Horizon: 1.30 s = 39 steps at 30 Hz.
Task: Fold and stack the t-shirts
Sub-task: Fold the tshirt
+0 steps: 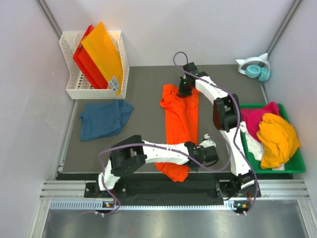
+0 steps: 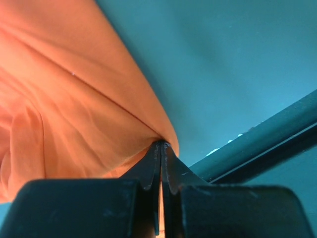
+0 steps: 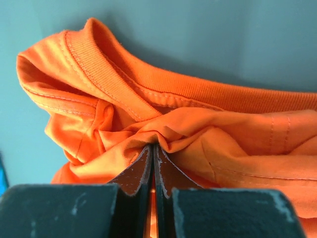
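A bright orange t-shirt (image 1: pixel 181 119) lies as a long strip down the middle of the grey mat. My left gripper (image 1: pixel 210 148) is shut on its near right edge; the wrist view shows orange cloth (image 2: pixel 74 114) pinched at the tips of the fingers (image 2: pixel 153 163). At the far end my right gripper (image 1: pixel 186 85) is shut on the bunched cloth by the collar (image 3: pixel 148 84), a fold caught between its fingers (image 3: pixel 141 171). A dark teal-blue t-shirt (image 1: pixel 104 118) lies folded at the left. Magenta (image 1: pixel 257 119), yellow-orange (image 1: pixel 278 136) and white (image 1: pixel 252 141) t-shirts are heaped in the green bin.
A green bin (image 1: pixel 292 166) stands at the right edge. A white basket (image 1: pixel 74 91) at the back left holds stiff orange and red sheets (image 1: pixel 101 54). Headphones (image 1: pixel 255 68) lie at the back right. The mat's front edge (image 2: pixel 257 134) runs close to my left gripper.
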Each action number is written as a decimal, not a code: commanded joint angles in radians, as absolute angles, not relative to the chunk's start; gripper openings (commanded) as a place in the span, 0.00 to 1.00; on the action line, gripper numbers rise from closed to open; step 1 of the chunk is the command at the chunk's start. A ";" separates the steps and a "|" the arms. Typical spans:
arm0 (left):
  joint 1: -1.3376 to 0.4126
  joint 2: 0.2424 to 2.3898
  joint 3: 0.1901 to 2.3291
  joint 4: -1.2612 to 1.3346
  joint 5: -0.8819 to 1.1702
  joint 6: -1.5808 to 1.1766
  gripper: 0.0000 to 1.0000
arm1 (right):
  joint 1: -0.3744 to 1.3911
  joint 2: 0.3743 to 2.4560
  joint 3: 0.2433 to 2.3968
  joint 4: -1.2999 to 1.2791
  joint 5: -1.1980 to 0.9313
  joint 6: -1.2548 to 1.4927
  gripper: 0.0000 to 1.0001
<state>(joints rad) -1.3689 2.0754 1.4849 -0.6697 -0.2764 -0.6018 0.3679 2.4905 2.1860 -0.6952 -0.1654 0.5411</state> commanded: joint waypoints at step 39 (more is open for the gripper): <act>-0.965 1.583 1.270 -0.584 -0.505 -0.695 0.55 | 0.314 1.541 1.401 -0.459 -0.038 0.462 0.35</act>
